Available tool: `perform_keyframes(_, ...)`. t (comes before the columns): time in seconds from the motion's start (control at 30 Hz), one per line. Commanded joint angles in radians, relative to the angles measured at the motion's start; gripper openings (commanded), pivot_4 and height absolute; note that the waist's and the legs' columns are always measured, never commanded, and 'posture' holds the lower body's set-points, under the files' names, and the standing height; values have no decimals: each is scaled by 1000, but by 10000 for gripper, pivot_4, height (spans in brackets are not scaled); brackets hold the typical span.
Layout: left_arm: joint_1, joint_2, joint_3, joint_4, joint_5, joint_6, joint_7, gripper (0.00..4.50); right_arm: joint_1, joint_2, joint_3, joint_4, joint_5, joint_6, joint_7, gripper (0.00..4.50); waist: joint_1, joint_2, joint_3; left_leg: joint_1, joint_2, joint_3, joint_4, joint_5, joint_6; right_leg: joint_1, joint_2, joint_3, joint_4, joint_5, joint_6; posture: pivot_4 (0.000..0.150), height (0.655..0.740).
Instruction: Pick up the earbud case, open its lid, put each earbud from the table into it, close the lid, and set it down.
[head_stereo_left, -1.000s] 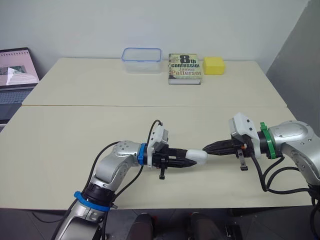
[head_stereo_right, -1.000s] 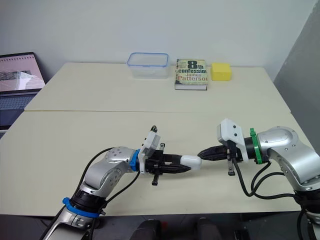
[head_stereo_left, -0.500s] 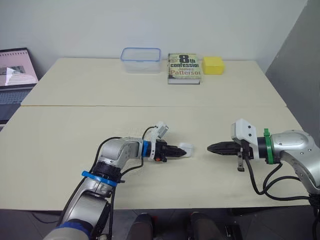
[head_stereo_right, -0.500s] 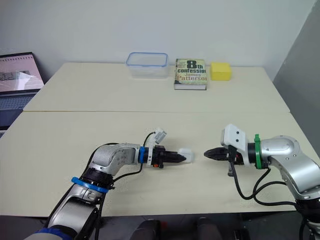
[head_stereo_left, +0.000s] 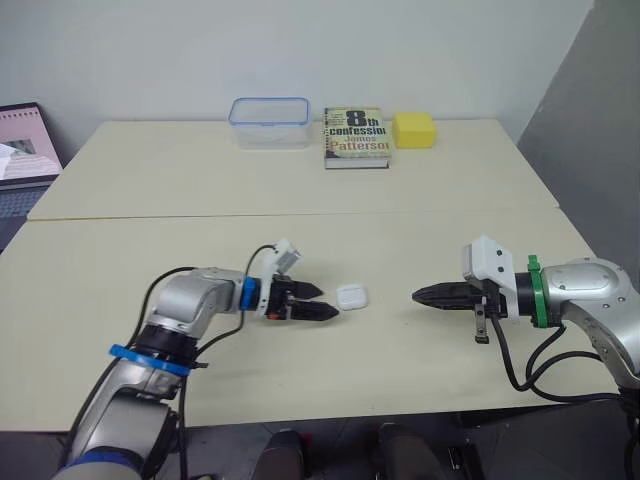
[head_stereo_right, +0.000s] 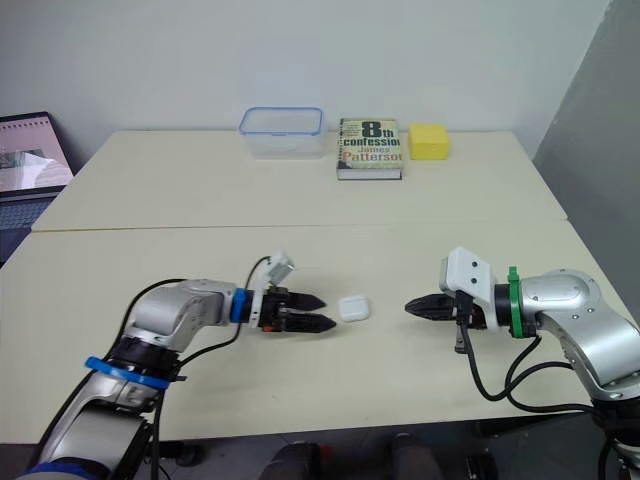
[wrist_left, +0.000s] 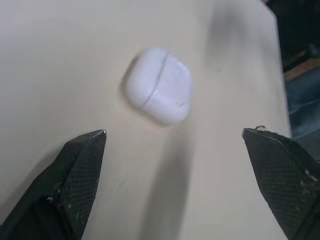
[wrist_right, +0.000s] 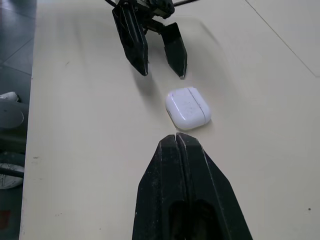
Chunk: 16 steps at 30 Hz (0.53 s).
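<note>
Broad, pale, matte surface, seamed across the middle. Off its left end, an open laptop. Along the far edge: a paperback book lying flat, a clear blue-rimmed plastic container to its left, a yellow spongy block to its right. Near the front, left tool with black tapered fingers spread apart, gripping nothing; right tool facing it, fingers pressed together to a point, empty. Between the two, flat on the surface, just beyond the left fingertips and touching neither: earbud case, small, white, glossy, pebble-rounded, lid down along a thin seam.
</note>
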Motion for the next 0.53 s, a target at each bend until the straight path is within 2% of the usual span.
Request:
perform_keyframes(0.03, 61, 108, 48, -90, 71, -141, -13, 45000, -33, -31, -34, -4, -6, -46, 29, 8711, 2, 0, 0, 0, 0, 0, 0, 0, 0, 0, 0, 0, 0, 0, 0, 1500, 7377)
perform_keyframes(0.17, 167, 198, 172, -220, 45, -310, -55, 45000, -40, -108, -57, 22, -19, -111, 108, 23462, 8, 2, 2, -3, 0, 0, -1, 0, 0, -2, -2, 0, -2, 0, -1, 1500, 7377)
perform_keyframes(0.23, 231, 241, 242, -296, 2, -325, -89, 45000, -40, -155, -67, 53, -38, -168, 158, 30430, 10, 2, 3, -3, 4, 0, -1, 0, 0, -2, -3, 0, -3, -1, -1, 1500, 7377)
perform_keyframes(0.27, 257, 255, 264, -326, -5, -329, -92, 45000, -42, -169, -68, 72, -51, -200, 175, 35320, 12, 2, 3, -4, 4, 1, -1, 0, 0, -2, -4, 0, -3, -1, -1, 1500, 7377)
perform_keyframes(0.33, 332, 295, 305, -409, 12, -343, -74, 45000, -45, -201, -74, 115, -66, -256, 221, 41971, 13, 2, 3, -3, 3, 2, -1, 0, 0, -1, -6, 0, -4, -1, -1, 1500, 7377)
perform_keyframes(0.43, 443, 348, 356, -511, 14, -363, -87, 45000, -47, -241, -81, 148, -45, -269, 293, 41971, 11, 3, 4, -3, 2, 3, -1, 0, 0, -1, -7, 1, -4, -1, -1, 1500, 7377)
perform_keyframes(0.53, 487, 351, 382, -551, -17, -374, -101, 45000, -65, -238, -70, 163, -48, -289, 311, 41971, 11, 3, 4, -3, 2, 3, -1, 0, 0, -1, -7, 0, -4, -1, -1, 1500, 7377)
